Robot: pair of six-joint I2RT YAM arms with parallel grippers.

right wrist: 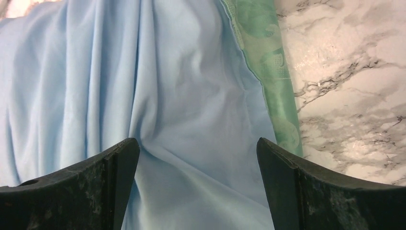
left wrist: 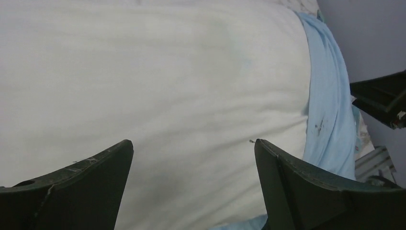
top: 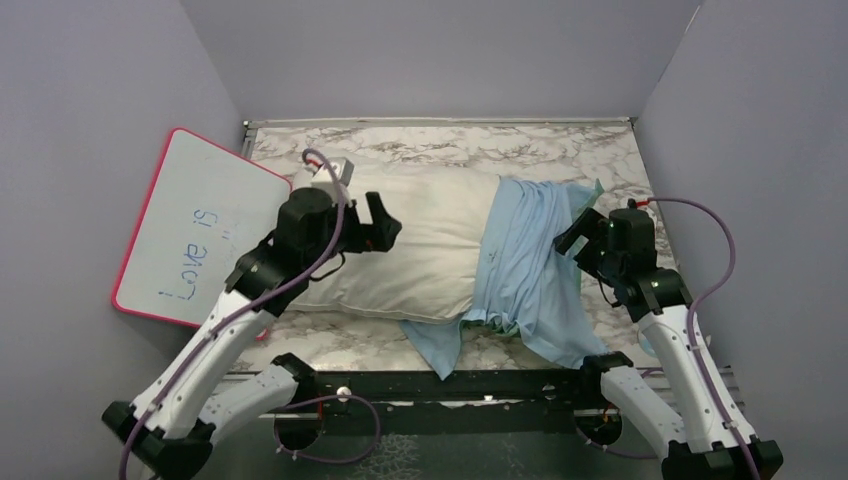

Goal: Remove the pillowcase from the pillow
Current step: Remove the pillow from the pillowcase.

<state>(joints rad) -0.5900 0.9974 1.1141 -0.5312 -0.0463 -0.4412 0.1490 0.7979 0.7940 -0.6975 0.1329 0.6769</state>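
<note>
The cream-white pillow (top: 420, 250) lies across the middle of the marble table (top: 450, 150). The light blue pillowcase (top: 530, 270) is bunched over the pillow's right end and spills toward the front edge. My left gripper (top: 390, 225) hovers open over the pillow's bare left half. In the left wrist view its jaws (left wrist: 194, 148) stand wide with only the pillow (left wrist: 167, 86) between them, and the pillowcase (left wrist: 330, 105) lies to the right. My right gripper (top: 568, 238) stands open over the pillowcase (right wrist: 143, 72), its jaws (right wrist: 197, 146) holding nothing. A teal-green patterned hem (right wrist: 268, 62) shows beside it.
A pink-framed whiteboard (top: 195, 225) leans against the left wall. Grey walls enclose the table on three sides. Bare marble (right wrist: 349, 72) shows to the right of the pillowcase. A black metal rail (top: 450, 385) runs along the front edge.
</note>
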